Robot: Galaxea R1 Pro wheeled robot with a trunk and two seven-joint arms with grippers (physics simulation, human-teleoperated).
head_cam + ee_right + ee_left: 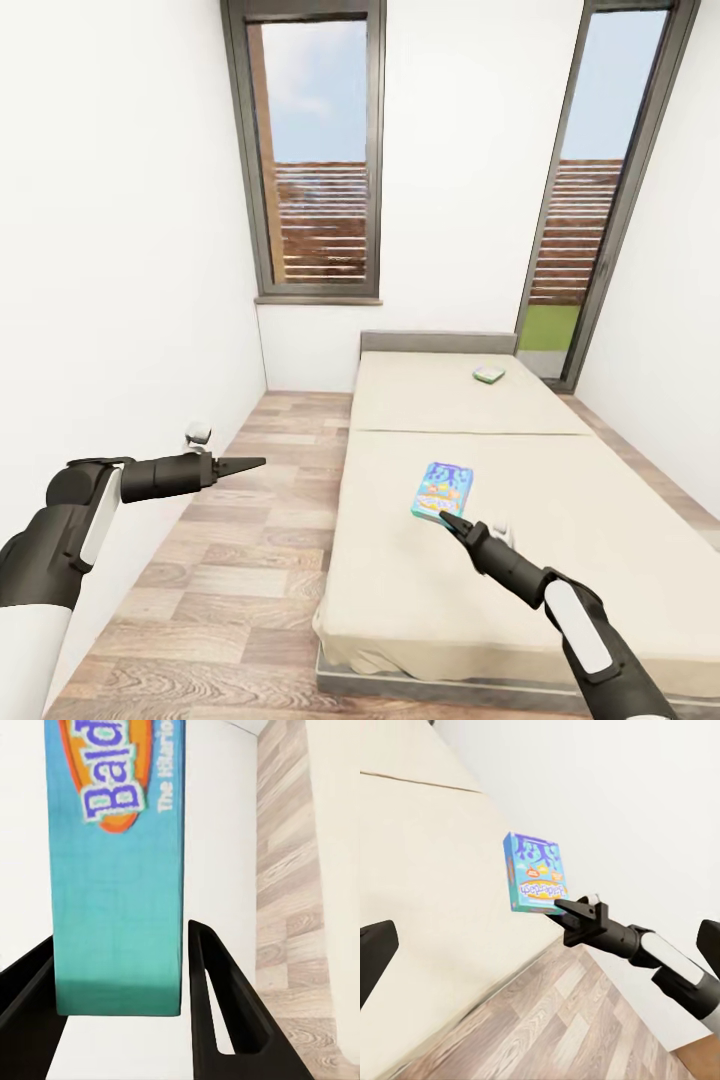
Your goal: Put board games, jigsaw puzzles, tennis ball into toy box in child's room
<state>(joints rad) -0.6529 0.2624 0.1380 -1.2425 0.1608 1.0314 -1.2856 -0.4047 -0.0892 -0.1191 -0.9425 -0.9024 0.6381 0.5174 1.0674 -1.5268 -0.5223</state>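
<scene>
Blue and cartoon-covered, one board game (443,491) is held in the air above the cream bed (400,590), and the right gripper (447,520) is holding it by its near short edge. In the right wrist view the blue box (120,870) is sitting between the two black fingers (221,1012), which are standing spread on either side of its end; the jaws are closed on the box, holding it. The left wrist view is showing the same box (535,873) held clear of the mattress in the right gripper's fingers.

A second game, the white-green box (488,374), is lying farther up the bed near the grey headboard, untouched. The left gripper (255,463) is hanging over the wood-plank floor (230,560) beside the bed, holding nothing; from the head view its fingers are looking drawn together into a point, though the left wrist view is showing dark finger edges far apart at its sides, so its state cannot be told with certainty.

As a judgement, the task is looking to be at an early stage: one game is picked up and held by the right gripper, and only the white-green one is still on the bed.

The right forearm is running out of the head view's lower corner. The white-green box is too small for its cover to be read.
</scene>
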